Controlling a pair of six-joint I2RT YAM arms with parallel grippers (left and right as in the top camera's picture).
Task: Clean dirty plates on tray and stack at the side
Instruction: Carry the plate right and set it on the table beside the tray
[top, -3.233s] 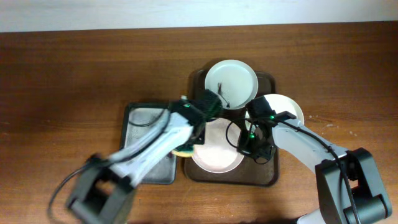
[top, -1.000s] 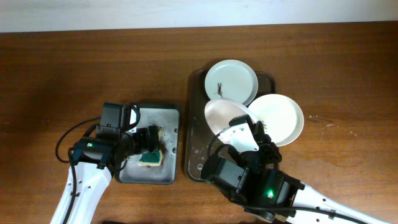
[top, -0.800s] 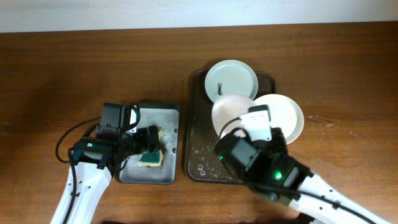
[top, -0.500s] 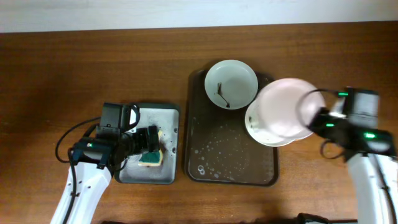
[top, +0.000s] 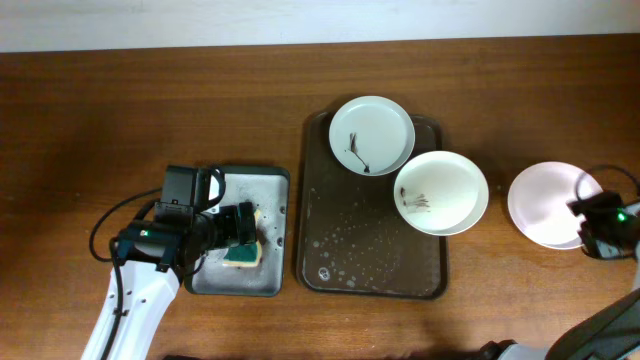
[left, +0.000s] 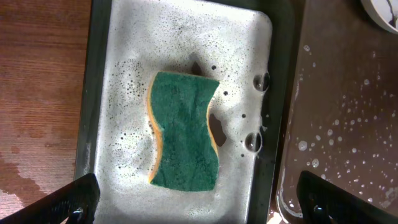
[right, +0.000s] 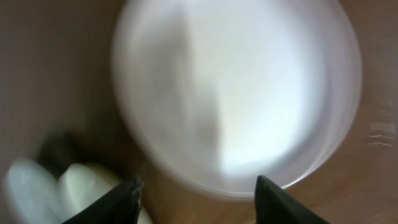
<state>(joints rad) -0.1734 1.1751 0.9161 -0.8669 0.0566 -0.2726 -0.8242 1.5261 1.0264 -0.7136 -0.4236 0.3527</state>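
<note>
At the far left we see a broad stretch of wooden surface (top: 80, 130) between the edge of view and the grey metal tray (top: 213, 183). The left arm reaches in from the near edge. The left gripper (top: 240, 226) hangs over this grey tray with its fingers (left: 74, 198) spread wide, holding nothing. Between and beneath them a green sponge (left: 185, 130) lies flat among scattered droplets, clear of both fingers.

Only a narrow strip of wood separates the grey tray from the dark brown tray (top: 370, 255). The near half of the brown tray carries only droplets. At its far end sits a white plate (top: 372, 135) with dark specks inside. Just to the right and nearer to us, a second speckled plate (top: 441, 192) sits against the first and overhangs the tray's right rim.

Past a gap of wood, a third plate (top: 545, 204) lies on the surface, off the tray. The right gripper (top: 600, 222) is at its right edge. The right wrist view is blurred, but the fingers (right: 127, 199) stand apart with the plate's rim showing between them. We cannot tell whether they touch it.
</note>
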